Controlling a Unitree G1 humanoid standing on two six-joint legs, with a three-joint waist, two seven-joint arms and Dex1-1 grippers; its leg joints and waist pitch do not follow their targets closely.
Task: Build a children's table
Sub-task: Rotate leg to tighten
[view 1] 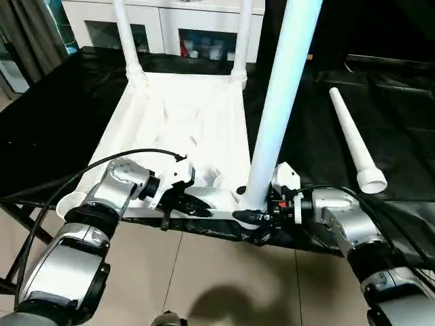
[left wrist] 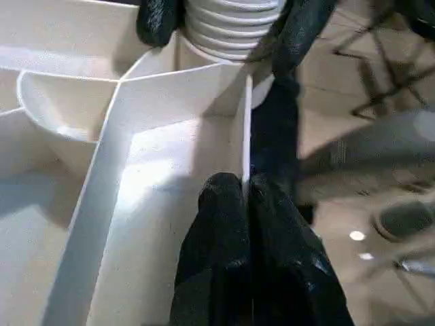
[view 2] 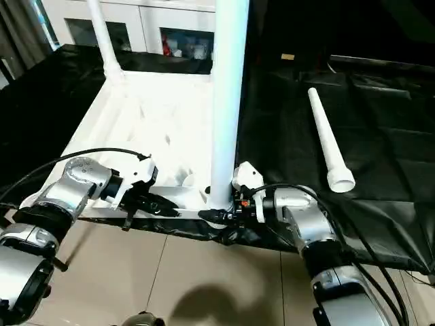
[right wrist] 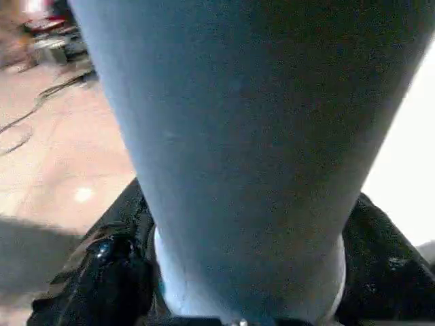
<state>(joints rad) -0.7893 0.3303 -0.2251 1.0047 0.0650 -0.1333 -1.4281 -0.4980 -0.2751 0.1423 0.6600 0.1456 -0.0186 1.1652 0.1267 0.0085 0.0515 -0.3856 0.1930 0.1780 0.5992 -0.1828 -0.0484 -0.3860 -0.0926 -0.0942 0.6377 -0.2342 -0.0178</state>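
The children's table lies upside down on the black-sheeted worktop, ribbed underside up, its near rim reaching the worktop's front edge at 6 o'clock, where the tiled floor begins. Two legs stand in the far corner sockets at 11 and 12 o'clock, in front of a white glass-door cabinet. A third leg stands upright in the near right corner socket at 5 o'clock. The right gripper grasps the base of this leg, one black finger on each side of it, right at the table's corner and over the worktop's edge. The left gripper is clenched on the thin near rim wall of the table, fingertips pressed together over it, just beside the leg's ribbed base; from the head views it sits at 7 o'clock. The near left corner socket is empty, overhanging the worktop's front edge at 8 o'clock. The fourth leg lies flat on the worktop at 3 o'clock, well apart from the table, wide end toward the front edge, with open black sheet all around it.
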